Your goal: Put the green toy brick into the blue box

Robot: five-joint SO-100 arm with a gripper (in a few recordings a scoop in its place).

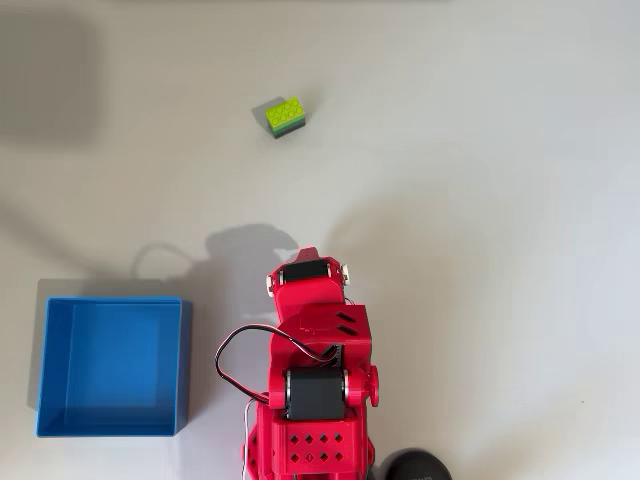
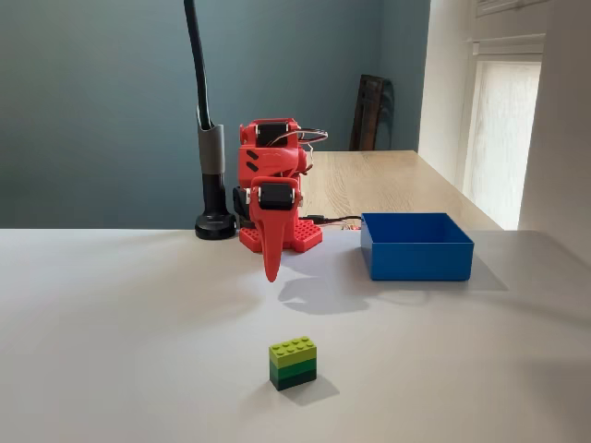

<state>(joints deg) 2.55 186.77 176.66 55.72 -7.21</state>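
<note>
Green toy brick (image 2: 293,363): stood free on counter (image 2: 111,332), lower centre of fixed view. Claw (image 2: 271,269): clenched, empty, well apart. Blue box (image 2: 416,245): right. Risk: an off-centre descent would likely knock the small brick.

brick (image 2: 293,363) front of arm (image 2: 273,198), apart | box (image 2: 416,247) right of arm, fixed view
</note>
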